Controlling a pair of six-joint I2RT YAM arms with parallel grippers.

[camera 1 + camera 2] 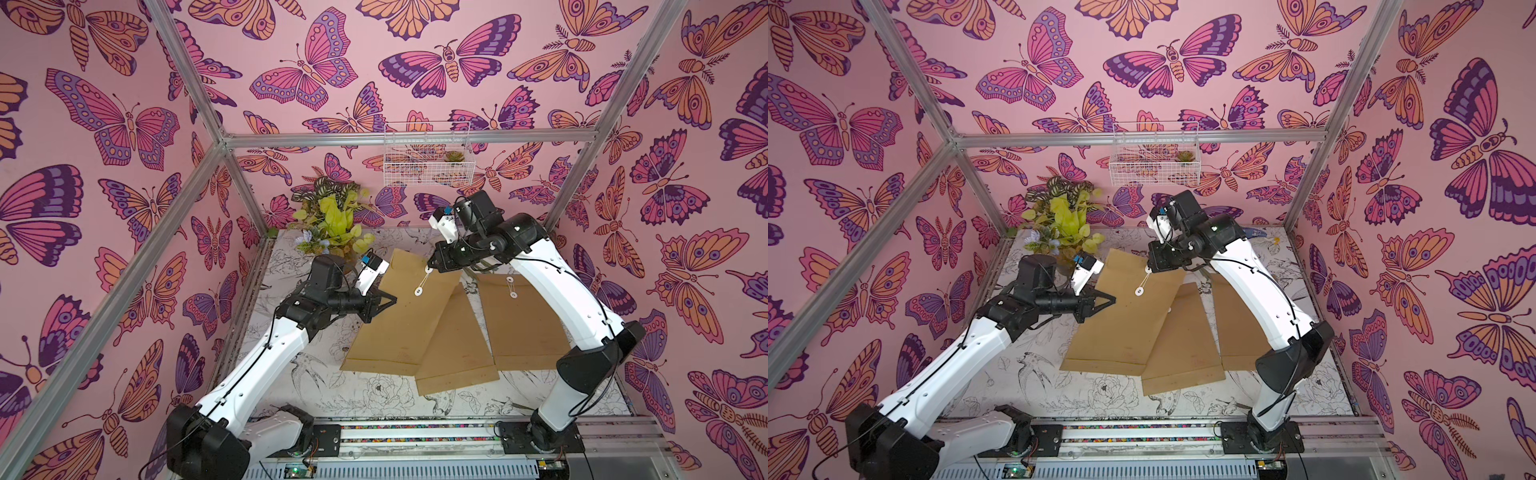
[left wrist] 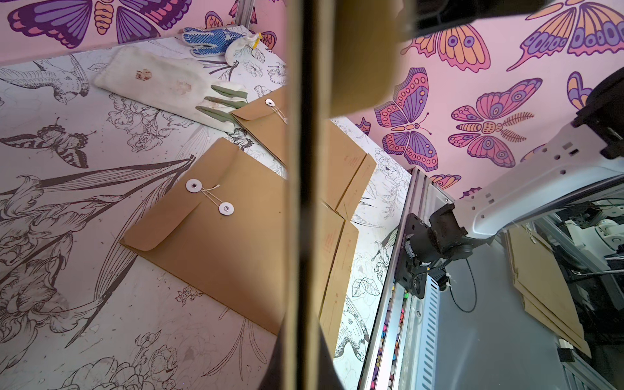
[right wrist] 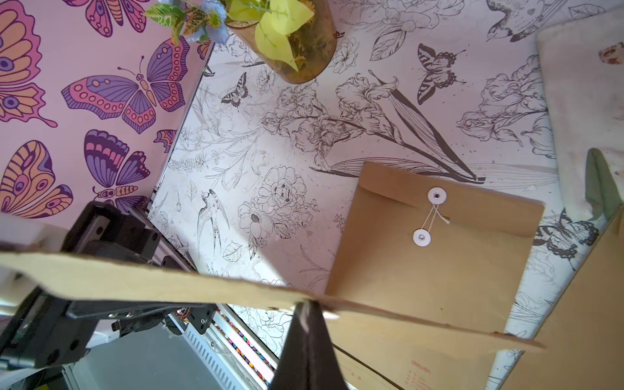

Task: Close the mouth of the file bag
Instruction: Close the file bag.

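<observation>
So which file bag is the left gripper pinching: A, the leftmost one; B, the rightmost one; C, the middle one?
A: in a top view the left gripper is closed on the side edge of the leftmost file bag, and its wrist view shows that brown edge between the fingers.

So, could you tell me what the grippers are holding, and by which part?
Both are shut on one brown paper file bag: the left gripper pinches its side edge, the right gripper its top end by the white button.

Reaching inward and level with the left arm (image 1: 266, 353), clamping tight at the left pincer (image 1: 392, 299). Arching high with the right arm (image 1: 557, 291), bending down at the wrist, pinching closed at the right pincer (image 1: 430, 266).
</observation>
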